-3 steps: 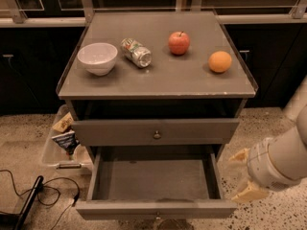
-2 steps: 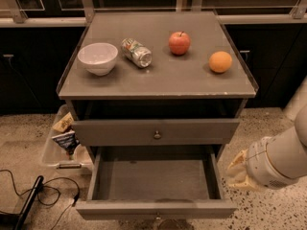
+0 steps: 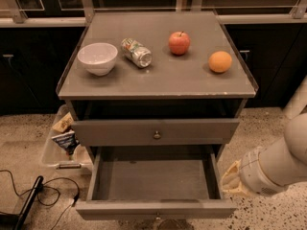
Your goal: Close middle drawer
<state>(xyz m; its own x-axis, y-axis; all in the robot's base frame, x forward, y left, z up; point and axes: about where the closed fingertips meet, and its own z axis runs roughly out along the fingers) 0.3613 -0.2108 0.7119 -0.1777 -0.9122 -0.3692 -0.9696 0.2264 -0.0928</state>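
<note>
While middle drawer (image 3: 154, 180) stands open, claw (image 3: 231, 178) hovers just beside its sidewall.

No readable text, none on can (image 3: 136, 52) (label illegible), packets (image 3: 64, 139), gripper (image 3: 231, 178) at lower right

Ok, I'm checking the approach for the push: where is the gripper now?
The gripper is at the lower right of the camera view, close beside the right side wall of the pulled-out middle drawer.

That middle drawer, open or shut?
Open: the middle drawer is pulled out, its empty grey box showing. The hand is beside it.
</note>
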